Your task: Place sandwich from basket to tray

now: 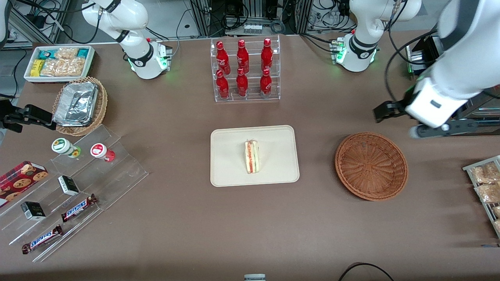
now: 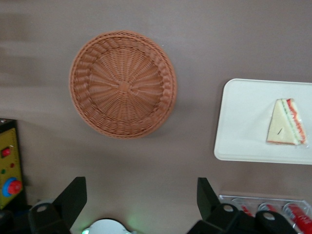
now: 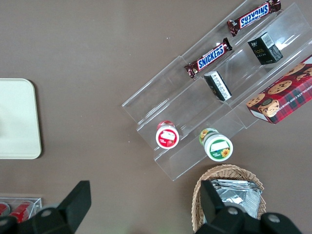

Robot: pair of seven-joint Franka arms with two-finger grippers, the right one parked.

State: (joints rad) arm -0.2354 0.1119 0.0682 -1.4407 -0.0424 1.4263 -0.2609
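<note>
The sandwich (image 1: 252, 157), a clear-wrapped white wedge with red and green layers, lies near the middle of the cream tray (image 1: 230, 156). The reddish-brown round basket (image 1: 371, 166) stands empty beside the tray, toward the working arm's end. My left gripper (image 1: 386, 111) is open and empty, raised above the table, farther from the front camera than the basket. In the left wrist view the gripper (image 2: 140, 200) hangs over bare table, apart from the basket (image 2: 123, 84), the tray (image 2: 243, 117) and the sandwich (image 2: 285, 122).
A clear rack of red bottles (image 1: 245, 70) stands farther from the front camera than the tray. A wire rack of snack packets (image 1: 486, 187) sits at the working arm's end. A tan basket with foil containers (image 1: 80, 105), a white snack bin (image 1: 58, 62) and an acrylic stand (image 1: 78, 183) sit toward the parked arm's end.
</note>
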